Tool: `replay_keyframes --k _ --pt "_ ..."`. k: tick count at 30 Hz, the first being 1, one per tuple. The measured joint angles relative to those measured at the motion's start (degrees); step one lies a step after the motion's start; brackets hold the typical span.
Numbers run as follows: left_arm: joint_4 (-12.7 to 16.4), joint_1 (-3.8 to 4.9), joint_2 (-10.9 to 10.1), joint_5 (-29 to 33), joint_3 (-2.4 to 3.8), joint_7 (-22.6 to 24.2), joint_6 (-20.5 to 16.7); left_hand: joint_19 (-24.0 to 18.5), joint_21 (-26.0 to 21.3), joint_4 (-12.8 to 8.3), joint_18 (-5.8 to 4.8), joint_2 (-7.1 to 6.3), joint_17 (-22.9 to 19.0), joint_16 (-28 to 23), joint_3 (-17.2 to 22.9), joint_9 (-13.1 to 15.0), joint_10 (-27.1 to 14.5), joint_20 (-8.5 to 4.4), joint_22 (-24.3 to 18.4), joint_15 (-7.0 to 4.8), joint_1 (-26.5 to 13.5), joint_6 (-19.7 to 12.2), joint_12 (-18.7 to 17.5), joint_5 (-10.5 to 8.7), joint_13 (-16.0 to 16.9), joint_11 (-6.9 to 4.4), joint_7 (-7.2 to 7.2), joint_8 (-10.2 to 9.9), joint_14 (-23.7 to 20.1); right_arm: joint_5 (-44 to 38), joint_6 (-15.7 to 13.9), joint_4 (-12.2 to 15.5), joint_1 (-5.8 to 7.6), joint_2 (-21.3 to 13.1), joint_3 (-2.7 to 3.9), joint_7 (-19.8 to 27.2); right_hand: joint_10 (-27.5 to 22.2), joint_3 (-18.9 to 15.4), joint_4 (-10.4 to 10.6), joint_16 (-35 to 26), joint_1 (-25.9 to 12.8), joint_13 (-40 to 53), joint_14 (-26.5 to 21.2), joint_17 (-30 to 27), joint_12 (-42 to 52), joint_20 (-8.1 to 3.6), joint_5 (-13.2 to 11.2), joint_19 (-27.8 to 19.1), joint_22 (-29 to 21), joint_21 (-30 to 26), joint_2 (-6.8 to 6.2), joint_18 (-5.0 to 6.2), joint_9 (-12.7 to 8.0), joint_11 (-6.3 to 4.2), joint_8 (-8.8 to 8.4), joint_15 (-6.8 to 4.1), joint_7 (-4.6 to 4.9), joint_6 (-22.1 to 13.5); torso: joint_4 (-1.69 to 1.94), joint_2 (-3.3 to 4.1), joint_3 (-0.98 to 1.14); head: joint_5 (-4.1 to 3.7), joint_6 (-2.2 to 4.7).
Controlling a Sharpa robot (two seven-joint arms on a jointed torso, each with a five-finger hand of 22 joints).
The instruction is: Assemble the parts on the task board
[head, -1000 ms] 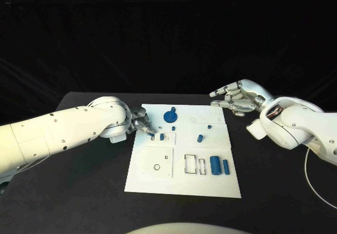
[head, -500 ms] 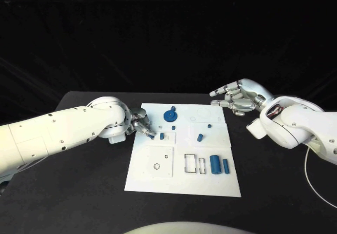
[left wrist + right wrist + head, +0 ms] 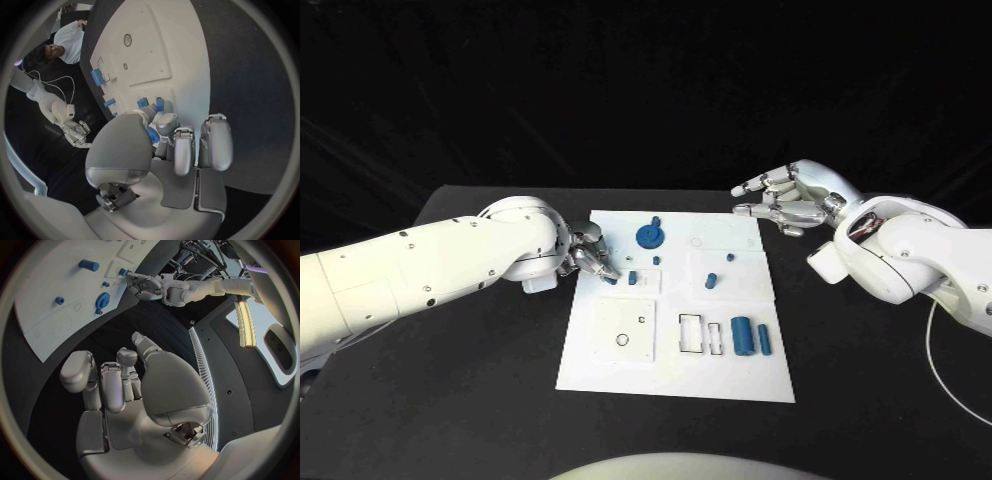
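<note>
The white task board (image 3: 639,372) lies in the middle of the table. My left hand (image 3: 587,256) reaches over its left edge, and thumb and a finger pinch a small blue part (image 3: 152,135) just above the board. Two small blue pegs (image 3: 160,104) stand right beside the fingertips. A blue gear (image 3: 649,237) sits near the far edge, and two larger blue blocks (image 3: 743,337) lie at the near right. My right hand (image 3: 790,200) hovers past the board's far right corner, fingers spread and holding nothing.
More small blue parts (image 3: 711,281) stand in the board's middle right field. Empty outlined recesses (image 3: 691,336) lie beside the blocks, and round holes (image 3: 622,342) mark the near left panel. Black table surrounds the board on all sides.
The right hand has not moved. The left hand stays at the same spot with the small blue part.
</note>
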Motion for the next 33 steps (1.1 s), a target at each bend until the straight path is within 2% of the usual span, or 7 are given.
replay_keyframes --k 17,18,21,24,27,33 --pt "-0.35 0.05 0.41 -0.28 0.03 -0.1 0.41 0.0 0.0 0.24 0.0 -0.01 -0.01 0.0 0.55 0.02 0.22 0.0 -0.01 0.0 -0.02 0.04 0.0 -0.1 0.07 0.19 0.0 -0.05 0.0 0.0 0.03 0.06 -0.01 0.01 0.0 0.0 0.0 0.0 0.0 0.0 0.0 0.0 0.0 0.0 0.0 0.0 0.0 0.0 0.0 0.0 0.0 0.0 0.0 0.0 0.0 0.0 0.0 0.0 0.01 -0.02 0.01 0.08 0.01" --pt "-0.43 0.05 0.48 -0.28 0.03 -0.17 0.41 0.0 0.05 0.38 0.0 -0.22 -0.01 0.0 0.74 0.04 0.37 0.0 -0.01 0.0 -0.44 0.19 0.0 0.07 0.24 0.05 0.14 0.13 0.0 0.0 0.03 0.06 -0.01 0.0 0.0 0.01 0.0 0.0 0.0 0.0 0.0 0.0 0.0 0.0 0.0 0.0 0.0 0.0 0.0 0.0 0.0 0.0 0.01 0.0 0.0 0.0 0.0 0.0 0.01 -0.03 0.04 0.09 0.01" --pt "-0.68 0.05 0.72 -0.28 0.03 -0.47 0.4 0.0 0.22 -1.65 0.0 -0.76 -0.01 0.0 3.13 0.25 0.77 0.0 -0.01 0.0 -2.69 0.66 0.35 0.08 0.53 -0.33 0.0 0.57 0.0 0.0 0.03 0.09 -0.01 -0.02 0.0 0.01 0.0 0.0 0.0 0.0 0.0 0.0 0.0 0.0 0.0 0.0 0.0 0.0 0.0 0.0 0.0 0.0 0.01 0.0 0.0 0.0 0.0 0.0 -0.01 -0.03 0.05 0.14 0.01" --pt "-0.88 0.07 0.96 -0.28 0.03 -0.89 0.39 0.01 0.22 -2.62 0.0 -1.37 -0.01 0.0 4.2 0.39 1.08 -0.01 -0.01 -0.02 -4.13 1.27 0.41 0.08 0.76 -0.46 -0.21 0.67 0.02 0.0 0.03 0.11 -0.01 -0.05 0.0 0.01 0.0 0.0 0.0 0.0 0.0 0.0 0.0 0.0 0.0 0.0 0.0 0.0 0.0 0.0 0.0 -0.01 0.01 0.0 0.0 0.0 0.0 0.0 -0.03 -0.03 0.05 0.15 0.01" --pt "-1.03 0.1 1.18 -0.28 0.06 -1.38 0.39 0.19 0.44 -2.77 -0.01 -1.77 -0.01 0.0 4.35 0.64 1.24 -0.23 -0.01 -0.42 -5.28 1.77 0.78 0.09 0.99 -0.63 -0.66 0.76 0.01 0.0 0.03 0.12 -0.01 -0.09 0.0 0.01 0.0 0.0 0.0 0.0 0.0 0.0 0.0 0.0 0.0 0.0 0.0 0.0 0.0 0.0 0.0 0.0 0.01 0.0 0.0 0.0 0.0 0.0 -0.05 -0.03 0.05 0.15 -0.05" --pt "-1.27 0.15 1.51 -0.28 0.09 -2.23 0.46 0.01 0.44 -1.89 -0.01 -1.81 -0.01 0.0 3.47 0.8 1.36 -0.41 -0.01 -0.42 -6.68 2.51 1.1 0.31 1.32 -0.75 -1.23 1.08 0.01 0.0 0.03 0.16 -0.01 -0.12 0.0 0.01 0.0 0.0 0.0 0.0 0.0 0.0 0.0 0.0 0.0 0.0 0.0 0.0 0.0 0.0 0.0 0.0 0.01 0.0 0.0 0.0 0.0 0.0 -0.06 -0.02 0.05 0.12 -0.11"
